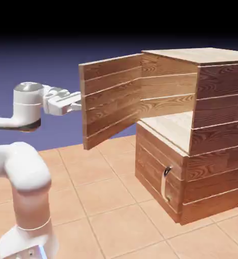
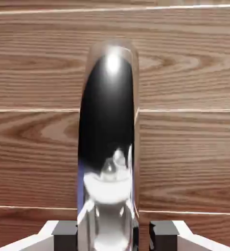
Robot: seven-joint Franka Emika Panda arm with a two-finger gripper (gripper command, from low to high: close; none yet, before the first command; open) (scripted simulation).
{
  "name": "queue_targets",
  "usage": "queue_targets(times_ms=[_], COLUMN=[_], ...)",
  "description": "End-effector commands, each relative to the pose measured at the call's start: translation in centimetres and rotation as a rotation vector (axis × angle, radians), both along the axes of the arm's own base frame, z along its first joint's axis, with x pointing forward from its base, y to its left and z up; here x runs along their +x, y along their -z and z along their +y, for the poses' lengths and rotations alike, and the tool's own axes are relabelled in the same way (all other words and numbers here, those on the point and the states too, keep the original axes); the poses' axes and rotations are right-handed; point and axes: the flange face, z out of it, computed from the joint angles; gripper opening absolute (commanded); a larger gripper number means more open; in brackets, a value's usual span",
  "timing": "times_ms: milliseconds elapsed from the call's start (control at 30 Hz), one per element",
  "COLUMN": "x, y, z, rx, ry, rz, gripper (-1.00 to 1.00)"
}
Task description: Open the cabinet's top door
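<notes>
The end effector (image 2: 114, 235) is clenching the silver handle (image 2: 108, 142), its fingers (image 2: 65, 230) sitting either side of the bar, presumably so the pull carries straight into the door (image 1: 111, 98). That door is standing well open, swung out toward the arm (the lower panel (image 1: 159, 174) is looking shut). The wrist is reaching level from the exterior view's left, forearm folded back behind it.

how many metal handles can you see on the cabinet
2. One small handle on the lower panel; the top door's long silver handle shows only in the hand view, between the gripper fingertips. None seems hidden.
</notes>
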Motion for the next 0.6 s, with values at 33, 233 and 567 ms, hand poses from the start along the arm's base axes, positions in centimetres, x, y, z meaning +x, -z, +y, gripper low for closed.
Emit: queue_targets(times_ms=[33, 233, 567], x=[-0.3, -0.5, -0.3], y=[0.0, 0.0, 0.0], z=[1.9, 4.0, 10.4], rx=[-0.002, -0.002, -0.002], ry=[0.057, 0.119, 0.304], rz=[-0.002, -0.002, -0.002], gripper=[-1.0, -1.0, -1.0])
